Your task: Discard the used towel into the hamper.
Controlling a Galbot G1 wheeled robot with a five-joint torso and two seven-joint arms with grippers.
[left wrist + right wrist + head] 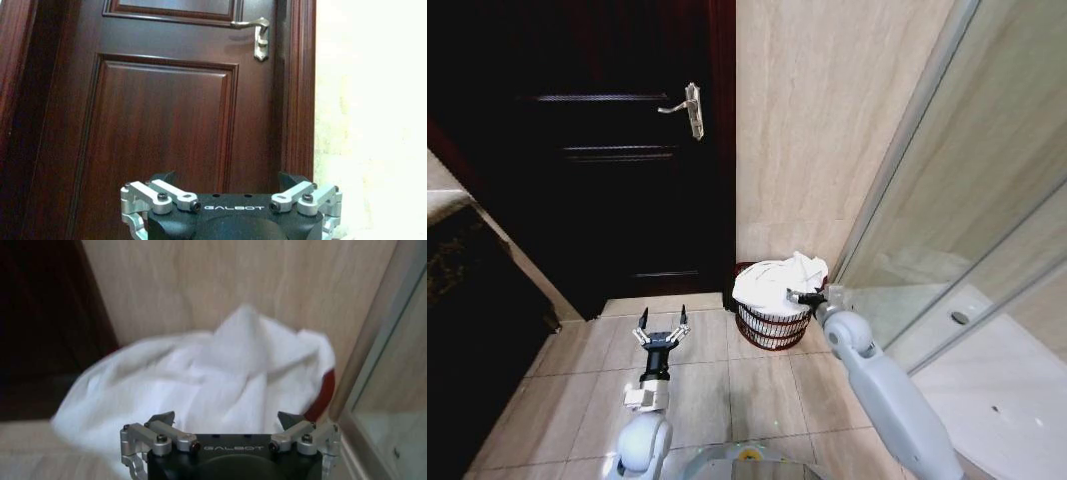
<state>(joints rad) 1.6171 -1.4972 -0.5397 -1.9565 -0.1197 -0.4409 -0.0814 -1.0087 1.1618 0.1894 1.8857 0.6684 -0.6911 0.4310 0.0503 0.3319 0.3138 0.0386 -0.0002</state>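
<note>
The hamper (770, 327), a small dark reddish wicker basket, stands on the floor in the corner between the door and the tiled wall. A white towel (777, 282) lies bunched on top of it, spilling over the rim. My right gripper (800, 297) is at the hamper's right edge, just beside the towel. In the right wrist view the right gripper (227, 417) is open, its fingers spread wide, with the towel (213, 370) lying beyond them and a bit of hamper rim (324, 392) showing. My left gripper (662, 326) hovers open over the floor, left of the hamper, facing the door.
A dark wooden door (617, 150) with a metal handle (689, 108) fills the back left. A glass shower partition (947, 200) runs along the right, close to my right arm. A dark counter (467, 300) stands at the left. Beige floor tiles (757, 390) lie in front.
</note>
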